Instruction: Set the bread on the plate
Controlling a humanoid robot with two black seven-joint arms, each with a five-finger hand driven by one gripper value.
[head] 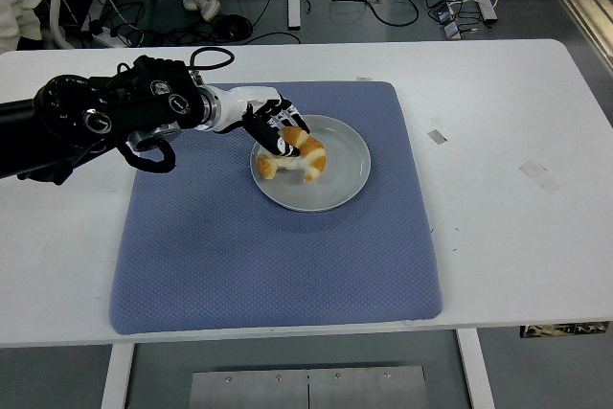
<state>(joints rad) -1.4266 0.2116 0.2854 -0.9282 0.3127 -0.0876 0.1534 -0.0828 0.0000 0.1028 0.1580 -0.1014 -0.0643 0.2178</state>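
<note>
The left hand [271, 129] has its black fingers [287, 146] curled around the golden-brown croissant-shaped bread [295, 154], over the round grey plate [345, 165].

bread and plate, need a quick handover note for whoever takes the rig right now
Left hand: fingers curled on the bread, over the plate's left part.
Right hand: not in view.
Bread: low over or on the plate; contact cannot be told. Plate sits on the blue mat.
Done: bread carried to the plate.
Left: confirm the bread rests on the plate, open the fingers, pull the arm away to the left.
</note>
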